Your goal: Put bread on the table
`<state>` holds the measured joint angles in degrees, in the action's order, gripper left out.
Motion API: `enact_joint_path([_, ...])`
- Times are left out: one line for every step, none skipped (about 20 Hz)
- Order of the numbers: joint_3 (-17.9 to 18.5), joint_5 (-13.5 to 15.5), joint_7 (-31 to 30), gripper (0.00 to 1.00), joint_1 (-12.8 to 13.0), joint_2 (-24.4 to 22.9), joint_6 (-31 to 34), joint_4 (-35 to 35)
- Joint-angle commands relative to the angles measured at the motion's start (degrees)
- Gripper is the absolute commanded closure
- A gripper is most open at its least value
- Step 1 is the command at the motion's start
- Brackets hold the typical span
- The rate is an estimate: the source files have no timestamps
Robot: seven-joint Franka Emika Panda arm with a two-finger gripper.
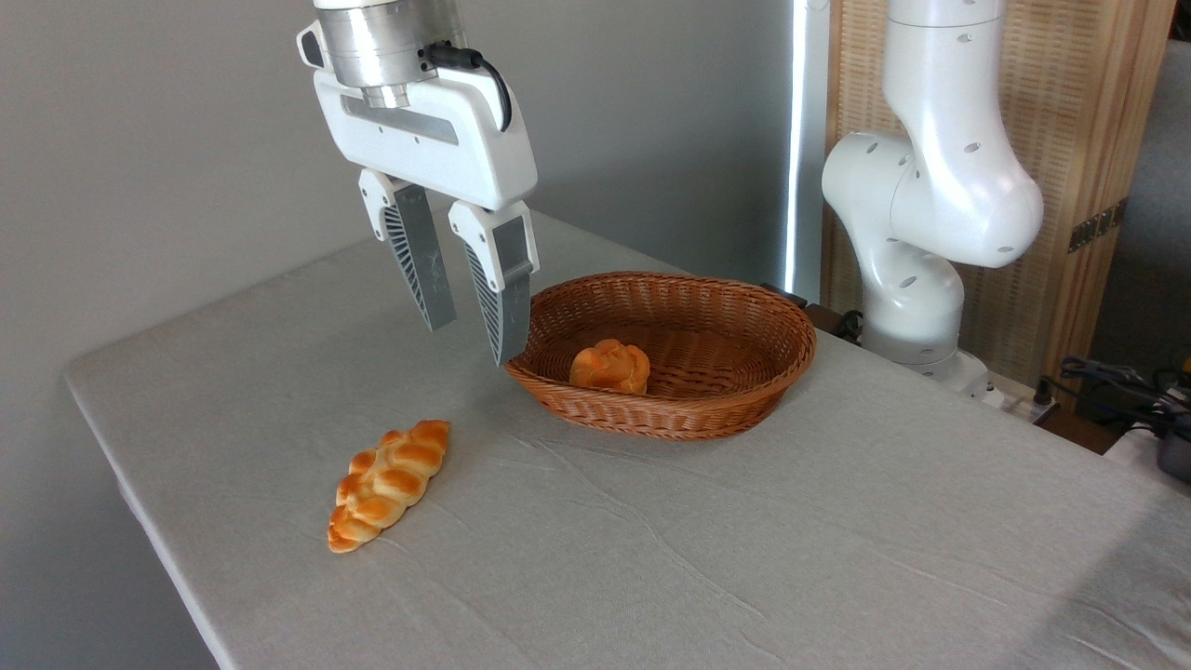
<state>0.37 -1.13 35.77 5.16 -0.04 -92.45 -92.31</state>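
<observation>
White two-finger gripper [471, 341] hung in the upper left of the frame, fingers [423, 270] fully open, nothing between them. Tips sat above the cloth, just left of the brown oval wicker basket [735, 307]; right fingertip overlapped the basket's left rim in view, contact not clear. Small knotted golden-orange bun [610, 366] lay inside the basket, left of its centre, near the front wall. Long flat braided loaf [389, 484] lay on the large grey-clothed table [744, 558], lower left, well apart from the basket. White arm base [921, 279] stood at upper right.
</observation>
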Motion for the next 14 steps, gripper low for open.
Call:
enact_joint_path([0.2,-0.4,-0.3,0.0,-0.2,0.1,1.6,0.5])
enact_joint_path([0.2,-0.4,-0.3,0.0,-0.2,0.0,1.6,0.5])
enact_joint_path([0.2,-0.4,-0.2,0.0,-0.2,0.0,1.6,0.5])
enact_joint_path([0.2,-0.4,-0.2,0.0,-0.2,0.0,1.6,0.5])
enact_joint_path([0.2,-0.4,-0.2,0.0,-0.2,0.0,1.6,0.5])
enact_joint_path([0.2,-0.4,-0.2,0.0,-0.2,0.0,1.6,0.5])
enact_joint_path([0.2,-0.4,-0.1,0.0,-0.2,-0.1,1.6,0.4])
enact_joint_path([0.1,-0.3,-0.2,0.0,-0.1,-0.1,1.7,0.2])
enact_joint_path([0.1,-0.3,-0.1,0.0,-0.1,-0.4,1.7,-0.3])
enact_joint_path([0.0,0.0,0.1,0.0,0.0,-0.7,1.7,-1.0])
enact_joint_path([-0.5,0.5,0.4,0.0,0.1,-1.7,1.7,-2.2])
enact_joint_path([-0.5,0.6,0.4,0.0,0.4,-2.2,1.7,-3.1])
enact_joint_path([-0.8,0.6,0.4,0.0,1.3,-3.1,1.7,-4.7])
enact_joint_path([-0.8,0.7,0.4,0.0,2.7,-5.2,1.7,-7.3])
